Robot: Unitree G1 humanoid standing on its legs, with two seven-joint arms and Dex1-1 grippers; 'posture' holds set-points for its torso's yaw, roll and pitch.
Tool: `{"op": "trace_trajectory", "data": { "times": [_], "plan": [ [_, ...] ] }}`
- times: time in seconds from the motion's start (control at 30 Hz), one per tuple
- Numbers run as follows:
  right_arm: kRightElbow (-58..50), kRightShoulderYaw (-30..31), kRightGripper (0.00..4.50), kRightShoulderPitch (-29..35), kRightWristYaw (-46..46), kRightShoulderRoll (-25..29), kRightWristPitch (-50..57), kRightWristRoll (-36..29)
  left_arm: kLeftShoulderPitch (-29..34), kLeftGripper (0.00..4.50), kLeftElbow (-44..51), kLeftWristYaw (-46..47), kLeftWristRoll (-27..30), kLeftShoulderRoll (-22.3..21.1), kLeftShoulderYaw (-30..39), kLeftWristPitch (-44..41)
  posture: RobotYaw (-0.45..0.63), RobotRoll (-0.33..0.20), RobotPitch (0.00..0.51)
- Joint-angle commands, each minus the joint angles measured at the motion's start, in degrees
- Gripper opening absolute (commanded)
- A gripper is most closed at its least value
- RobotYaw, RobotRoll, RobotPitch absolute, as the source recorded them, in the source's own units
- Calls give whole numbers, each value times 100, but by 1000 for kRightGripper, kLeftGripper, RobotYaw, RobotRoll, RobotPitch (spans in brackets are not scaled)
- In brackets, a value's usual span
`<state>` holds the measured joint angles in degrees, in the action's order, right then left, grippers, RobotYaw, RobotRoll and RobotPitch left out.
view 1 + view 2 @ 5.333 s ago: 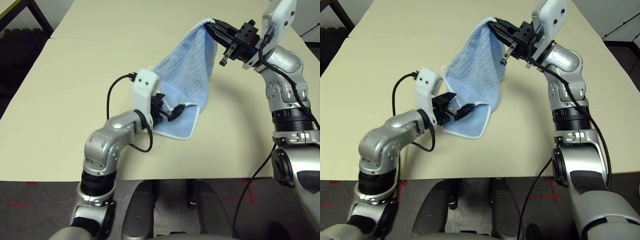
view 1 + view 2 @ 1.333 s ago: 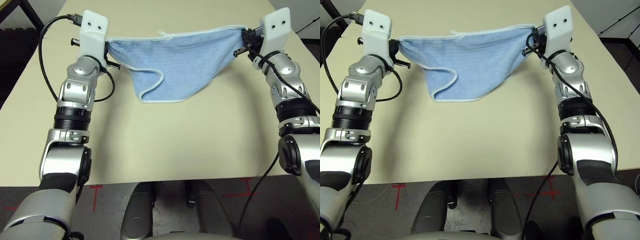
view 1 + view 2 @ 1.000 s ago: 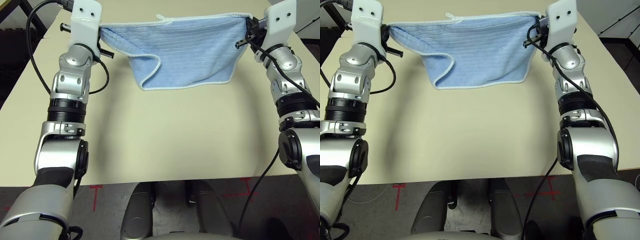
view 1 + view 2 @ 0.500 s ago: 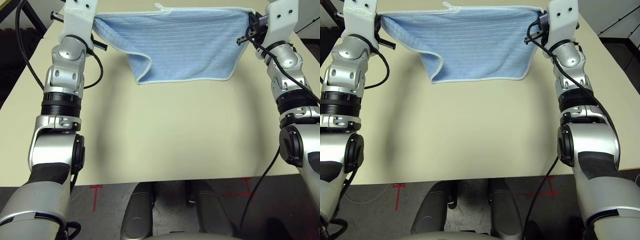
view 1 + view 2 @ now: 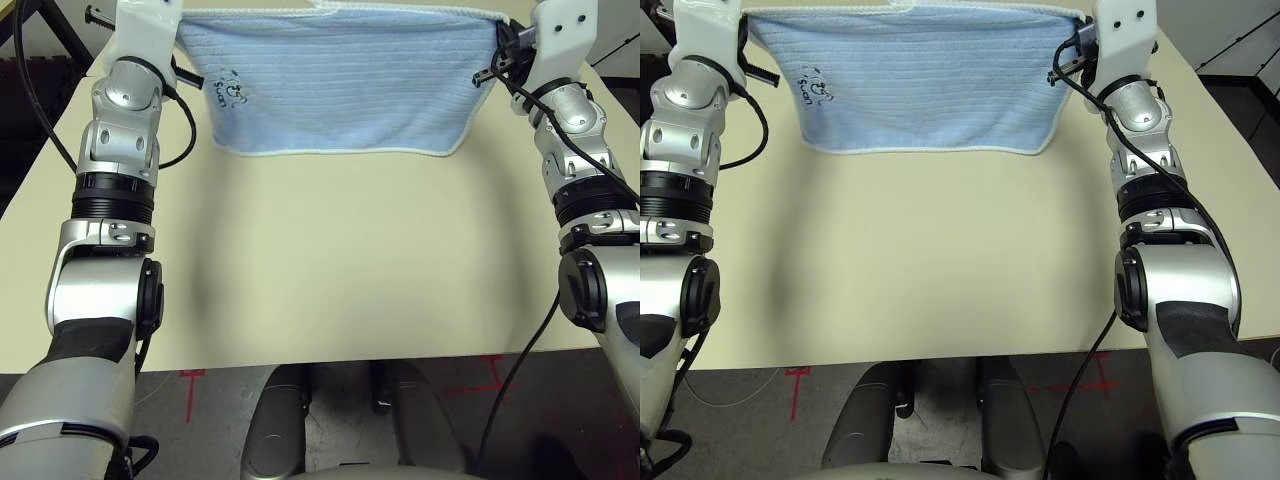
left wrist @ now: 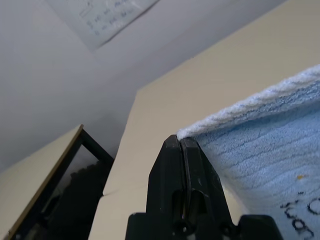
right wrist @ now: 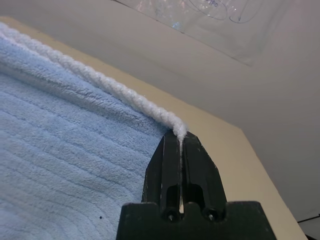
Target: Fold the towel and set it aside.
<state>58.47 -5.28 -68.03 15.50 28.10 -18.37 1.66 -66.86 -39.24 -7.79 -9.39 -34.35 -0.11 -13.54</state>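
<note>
A: Where is the towel [image 5: 345,85]?

B: Held up flat over the far part of the surface [image 5: 330,270], spread wide between the two arms. Light blue, ribbed terry, white stitched edging all round. Top edge runs nearly straight from one arm to the other; lower edge hangs level, with rounded bottom corners.

A: Is it touching the surface?

B: Cannot tell. The lower edge sits close above or against the beige top; a soft shadow lies just beneath it.

A: Left gripper [image 6: 181,142]?

B: Fingers pressed together, pinching the towel's top corner on the robot's left side. In the left wrist view the white edging ends right at the fingertips and the cloth falls away to one side.

A: Right gripper [image 7: 179,137]?

B: The same: fingers pressed together on the opposite top corner. In the right wrist view the white corded edge runs straight into the closed tips.

A: Any markings on the cloth?

B: A small dark embroidered motif [image 5: 229,91] near the upper corner on the robot's left side, with a few small stitched letters just left of it. A little white loop of a tag [image 5: 327,6] stands up at the middle of the top edge.

A: The arms?

B: Both silver forearms are raised and reach forward, well apart, one at each side of the towel. Black cables trail along each wrist.
</note>
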Motion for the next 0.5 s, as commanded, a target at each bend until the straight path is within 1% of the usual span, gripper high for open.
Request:
{"op": "trace_trajectory", "data": {
  "times": [0.03,0.2,0.3,0.4,0.5],
  "plan": [
    [98,-114,0,67,44,233,238,-53,276,10,29,-299,12,-119,34,-451,34,0,254],
    [-69,-115,0,166,360,268,526,-114,612,10,609,-793,104,-97,7,-993,33,0,256],
    [-205,-123,0,188,671,290,797,-220,644,10,780,-832,114,-131,86,-1185,33,0,256],
    [-188,-61,0,123,884,303,1099,-213,530,10,603,-755,61,-150,99,-1132,33,0,256],
    [44,37,0,-28,919,270,1362,-96,337,10,45,-639,6,-74,41,-843,31,0,260]
  ]
}}
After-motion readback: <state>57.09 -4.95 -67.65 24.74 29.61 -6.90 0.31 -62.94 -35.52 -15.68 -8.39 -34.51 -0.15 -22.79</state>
